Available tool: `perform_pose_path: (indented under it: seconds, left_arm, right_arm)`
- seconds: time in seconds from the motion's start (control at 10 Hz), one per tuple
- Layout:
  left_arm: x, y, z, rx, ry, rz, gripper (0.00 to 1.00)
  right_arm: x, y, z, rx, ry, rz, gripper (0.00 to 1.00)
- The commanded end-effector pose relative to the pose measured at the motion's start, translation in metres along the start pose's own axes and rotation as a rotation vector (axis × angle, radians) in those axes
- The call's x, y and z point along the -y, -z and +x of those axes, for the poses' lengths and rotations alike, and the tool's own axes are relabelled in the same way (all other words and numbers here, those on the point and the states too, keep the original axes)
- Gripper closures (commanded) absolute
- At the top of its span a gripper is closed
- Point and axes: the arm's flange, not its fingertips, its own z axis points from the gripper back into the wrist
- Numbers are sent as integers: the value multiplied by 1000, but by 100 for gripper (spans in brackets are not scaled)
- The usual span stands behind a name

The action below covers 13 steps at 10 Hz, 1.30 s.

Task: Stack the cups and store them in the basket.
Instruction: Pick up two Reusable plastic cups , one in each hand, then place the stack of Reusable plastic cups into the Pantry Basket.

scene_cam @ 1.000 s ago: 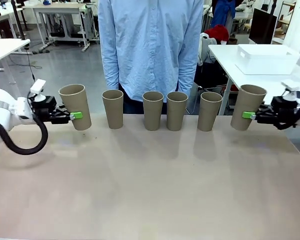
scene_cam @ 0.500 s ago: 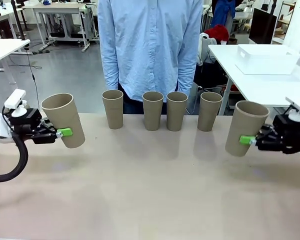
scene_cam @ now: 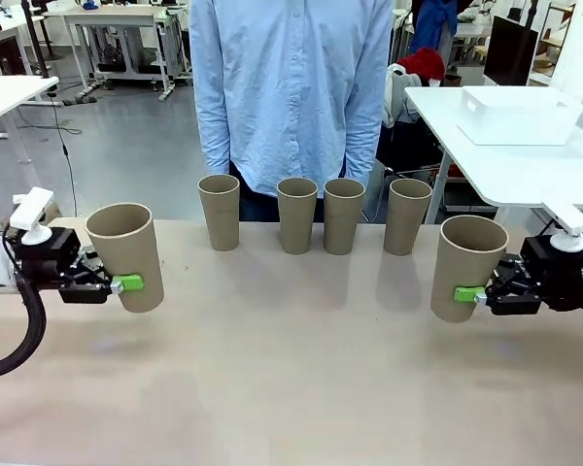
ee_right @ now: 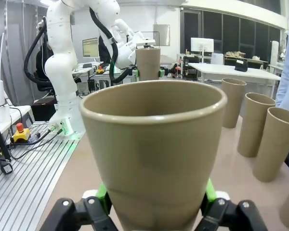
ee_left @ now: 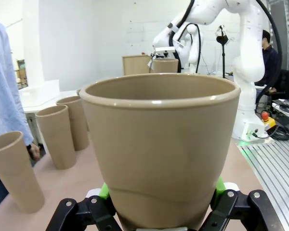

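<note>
My left gripper (scene_cam: 126,283) is shut on a tan cup (scene_cam: 126,257) low on its wall, at the table's left side; the cup leans slightly. In the left wrist view this cup (ee_left: 159,149) stands between the green pads (ee_left: 104,190) of that gripper (ee_left: 159,211). At the right side my right gripper (scene_cam: 466,293) is shut on another cup (scene_cam: 463,267), close up in the right wrist view (ee_right: 154,149) and clamped by that gripper (ee_right: 154,202). Several more cups (scene_cam: 297,215) stand upright in a row along the far edge. The white basket (scene_cam: 520,115) sits on a separate table at the back right.
A person in a light blue shirt (scene_cam: 291,87) stands behind the row of cups, one hand in sight at their side. The tan table (scene_cam: 291,379) is bare between my two grippers and the near edge. White tables stand at the left and the right rear.
Both grippers have drawn back from the far edge toward the near side, carrying their cups. The right cup has also shifted inward. The row of cups has not moved.
</note>
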Motion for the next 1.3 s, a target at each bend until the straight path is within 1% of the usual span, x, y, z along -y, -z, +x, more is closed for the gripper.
perform_pose_path:
  seconds: [0.0,0.1,0.2,1.2]
  left_arm:
    - [6,1,-15,0,19,-31,16]
    - [6,1,-14,18,51,-44,16]
    - [2,2,-6,-4,-15,-14,16]
    - [2,2,-6,-4,-15,-14,16]
  right_arm:
    - [-42,15,6,29,-10,0,15]
    - [-43,15,5,56,22,60,15]
    - [0,1,1,5,0,3,15]
    - [0,1,1,5,0,3,15]
